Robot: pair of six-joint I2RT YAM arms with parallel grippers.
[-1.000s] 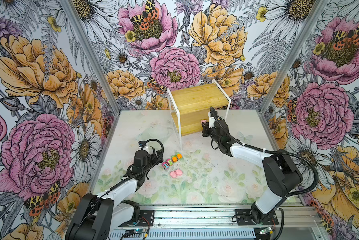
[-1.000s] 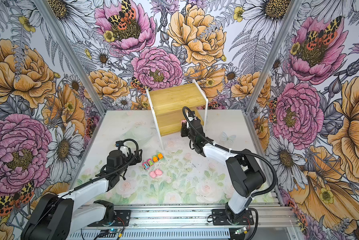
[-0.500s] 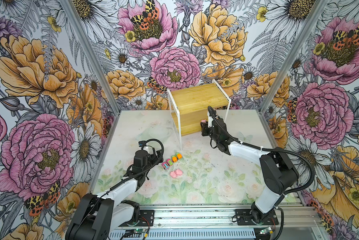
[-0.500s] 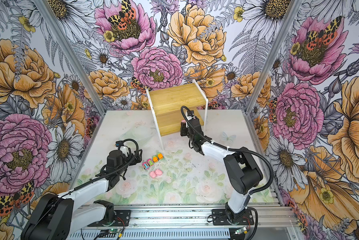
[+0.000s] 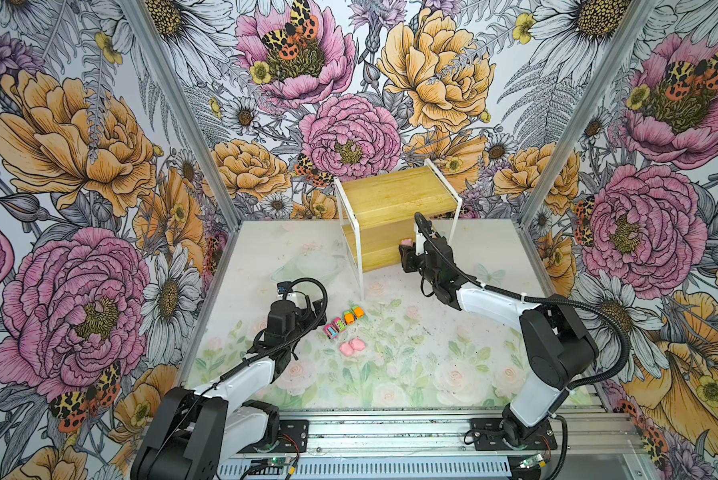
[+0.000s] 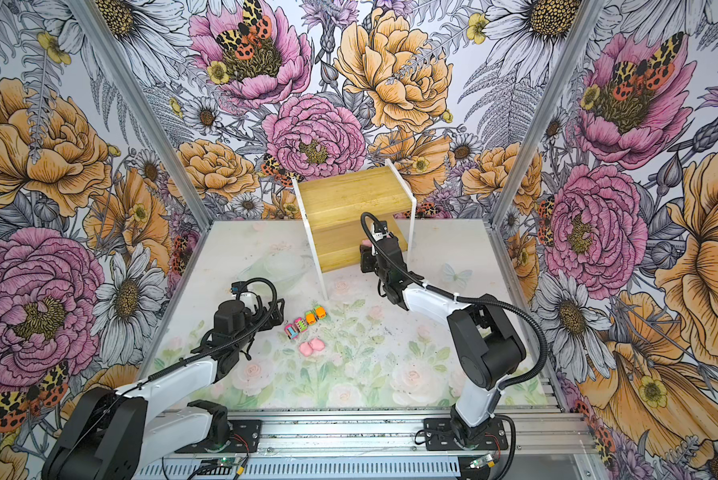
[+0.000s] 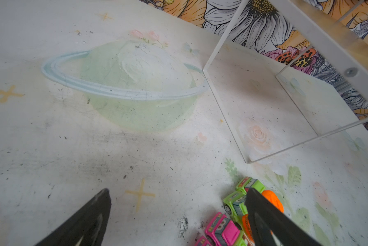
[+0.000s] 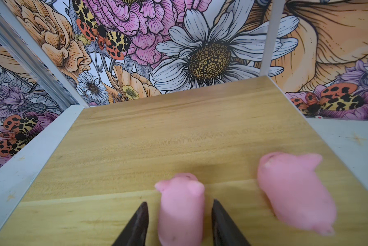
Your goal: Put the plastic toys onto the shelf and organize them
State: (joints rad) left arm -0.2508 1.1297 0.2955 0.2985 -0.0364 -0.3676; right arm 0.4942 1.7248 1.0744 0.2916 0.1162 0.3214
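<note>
The shelf (image 5: 394,195) (image 6: 349,195) stands at the back of the table. My right gripper (image 5: 407,249) (image 6: 365,253) is near the middle of its lower tier. In the right wrist view this gripper (image 8: 180,202) is open. A pink pig (image 8: 181,208) lies on the bamboo board (image 8: 157,138) between the fingers, with a gap on each side. A second pig (image 8: 294,191) lies beside it. My left gripper (image 5: 313,309) (image 7: 177,191) is wide open and empty, just left of the cars. Orange-and-green cars (image 5: 351,314) (image 7: 236,202), pink cars (image 5: 335,330) (image 7: 223,230) and two pigs (image 5: 352,347) sit mid-table.
The shelf's thin white frame leg (image 5: 359,266) stands a little behind the row of cars. Flowered walls close in the table on three sides. A metal rail (image 5: 390,432) runs along the front edge.
My right gripper has opened and let go of the pig on the lower tier, and its arm has reached slightly further towards the shelf. The left arm and the toys on the table have not moved.
</note>
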